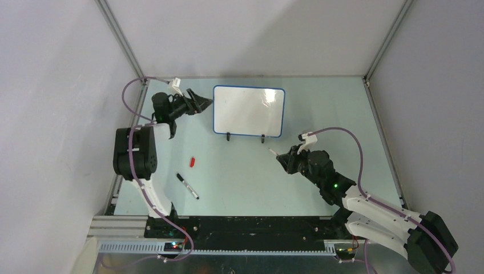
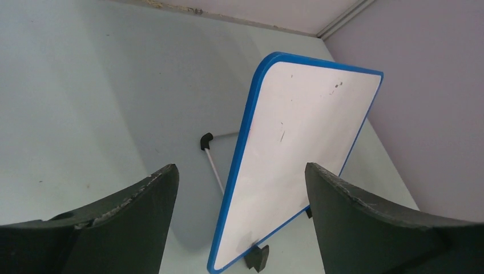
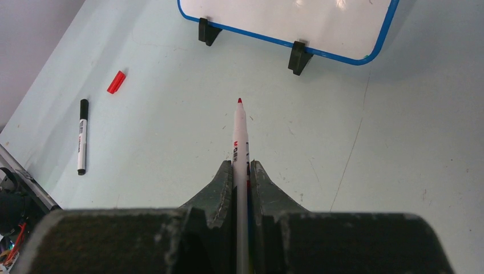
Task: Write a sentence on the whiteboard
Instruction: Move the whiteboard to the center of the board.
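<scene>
Now the whiteboard is stood on its two black feet at the far middle of the table. No red words can be seen on it, only a few tiny marks. A red pen with its cap off is pinched tight by the right gripper. Its tip is pointed at the whiteboard from the near right, well apart from it. The left gripper is spread wide just beside the whiteboard's left edge, and nothing is held in it. A red cap and a black pen are left lying near the left arm. To write well, the whiteboard should probably be held steady at its left rim first. Then the tip should be brought up slowly and pressed softly, so the whiteboard is not tipped back.
</scene>
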`<action>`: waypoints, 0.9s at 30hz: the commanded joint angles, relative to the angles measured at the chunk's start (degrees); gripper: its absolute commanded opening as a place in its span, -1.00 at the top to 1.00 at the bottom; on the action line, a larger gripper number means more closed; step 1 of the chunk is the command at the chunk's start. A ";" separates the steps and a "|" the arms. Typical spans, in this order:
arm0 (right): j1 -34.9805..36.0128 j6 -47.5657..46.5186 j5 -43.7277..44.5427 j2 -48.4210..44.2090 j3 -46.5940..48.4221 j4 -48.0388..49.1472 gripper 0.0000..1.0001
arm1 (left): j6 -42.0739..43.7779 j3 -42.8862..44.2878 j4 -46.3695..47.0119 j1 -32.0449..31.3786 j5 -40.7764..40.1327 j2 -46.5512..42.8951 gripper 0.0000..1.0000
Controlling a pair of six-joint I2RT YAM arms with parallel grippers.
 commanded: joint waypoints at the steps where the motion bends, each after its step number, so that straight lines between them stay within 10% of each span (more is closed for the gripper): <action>1: -0.46 -0.51 -0.05 0.22 0.07 2.78 1.00 | -4.07 3.42 4.98 -1.13 3.22 2.68 -0.70; 27: -1.36 -0.03 -1.50 -1.08 0.07 2.17 1.00 | -3.40 -0.78 1.92 -5.51 8.80 0.81 0.38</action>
